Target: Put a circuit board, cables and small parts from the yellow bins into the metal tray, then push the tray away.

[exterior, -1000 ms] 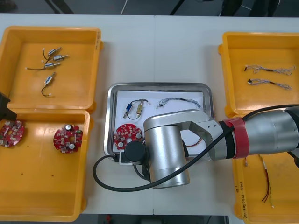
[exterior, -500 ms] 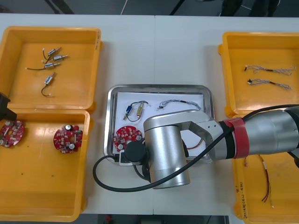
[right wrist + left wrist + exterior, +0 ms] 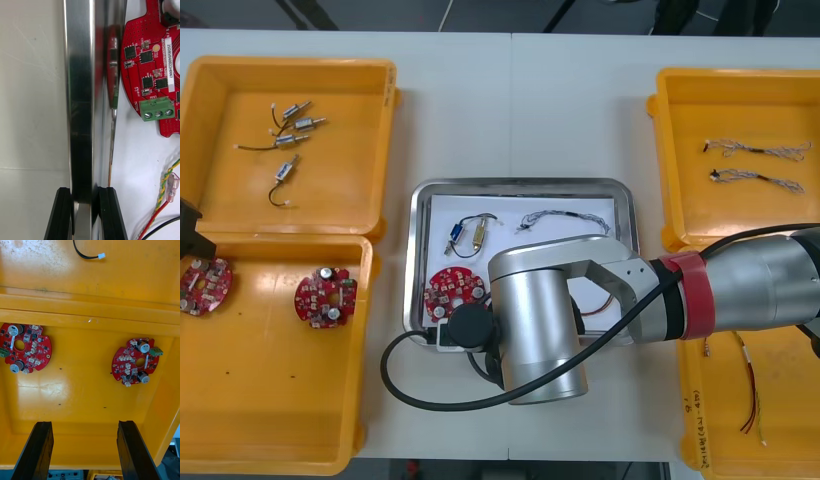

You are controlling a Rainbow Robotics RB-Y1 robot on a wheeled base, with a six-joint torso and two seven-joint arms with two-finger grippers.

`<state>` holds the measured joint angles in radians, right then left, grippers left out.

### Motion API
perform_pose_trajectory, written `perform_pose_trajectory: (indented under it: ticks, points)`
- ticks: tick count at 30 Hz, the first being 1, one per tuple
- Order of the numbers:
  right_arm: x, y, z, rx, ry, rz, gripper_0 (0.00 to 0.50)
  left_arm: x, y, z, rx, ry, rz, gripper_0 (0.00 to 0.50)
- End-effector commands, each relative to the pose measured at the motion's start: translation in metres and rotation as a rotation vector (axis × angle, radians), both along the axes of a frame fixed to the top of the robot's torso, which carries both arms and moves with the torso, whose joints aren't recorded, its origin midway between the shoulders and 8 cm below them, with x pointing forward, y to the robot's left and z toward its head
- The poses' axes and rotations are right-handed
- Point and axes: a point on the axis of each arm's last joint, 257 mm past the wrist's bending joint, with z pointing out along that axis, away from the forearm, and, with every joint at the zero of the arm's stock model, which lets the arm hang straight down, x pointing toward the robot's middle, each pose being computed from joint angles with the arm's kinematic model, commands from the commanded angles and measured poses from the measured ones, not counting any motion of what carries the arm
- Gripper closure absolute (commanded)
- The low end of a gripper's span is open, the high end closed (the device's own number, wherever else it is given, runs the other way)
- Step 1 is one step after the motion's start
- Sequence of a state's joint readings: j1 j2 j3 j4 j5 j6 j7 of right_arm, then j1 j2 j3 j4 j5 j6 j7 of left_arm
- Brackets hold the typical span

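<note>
**Tool status: right tool (image 3: 85,195) clamped on the tray rim**

- The right tool's two black fingers (image 3: 63,213) stand one on each side of the near rim of the metal tray (image 3: 80,93), gripping it. In the front view the right arm lies across the tray's near half.
- The metal tray (image 3: 520,183) sits mid-desk (image 3: 520,100), between the yellow bins.
- Tray contents:
  - A circuit board (image 3: 455,293) lies in the near left corner, just inside the gripped rim.
  - A small metal part (image 3: 470,235) lies far left.
  - A blue and white cable (image 3: 565,217) lies far right.
  - A red and yellow cable (image 3: 165,187) lies near the board on its right.
- The left tool (image 3: 84,423) has its fingers wide apart and holds nothing. It hangs over the near left bin (image 3: 280,440), at the desk's left edge.
- Two boards (image 3: 24,348) (image 3: 137,362) lie on that bin's floor.
- The far left bin (image 3: 290,65) holds small metal parts (image 3: 290,130).
- The far right bin (image 3: 740,75) holds two twisted cables (image 3: 760,150).
- Compared with one second ago, the tray, its contents and the right arm lie almost where they were, and any shift is slight. The left tool has not moved.
</note>
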<state>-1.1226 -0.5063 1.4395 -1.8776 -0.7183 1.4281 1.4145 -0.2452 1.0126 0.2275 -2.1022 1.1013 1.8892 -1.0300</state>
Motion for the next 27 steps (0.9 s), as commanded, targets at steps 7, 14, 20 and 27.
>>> perform_pose_trajectory:
  ticks: [7, 14, 20, 27]
  points:
    - [0.005, -0.016, 0.005, -0.024, -0.006, 0.009, 0.5, -0.001, 0.012, 0.016, 0.064, -0.034, -0.054, 0.0]
    - [0.013, -0.012, 0.013, -0.027, 0.014, 0.002, 0.5, -0.001, 0.012, 0.016, 0.064, -0.034, -0.054, 0.0]
    - [0.022, -0.005, 0.017, -0.022, 0.008, 0.013, 0.5, -0.001, 0.012, 0.016, 0.064, -0.034, -0.054, 0.0]
    - [0.031, -0.001, 0.024, -0.028, 0.032, 0.057, 0.5, -0.001, 0.012, 0.016, 0.064, -0.034, -0.054, 0.0]
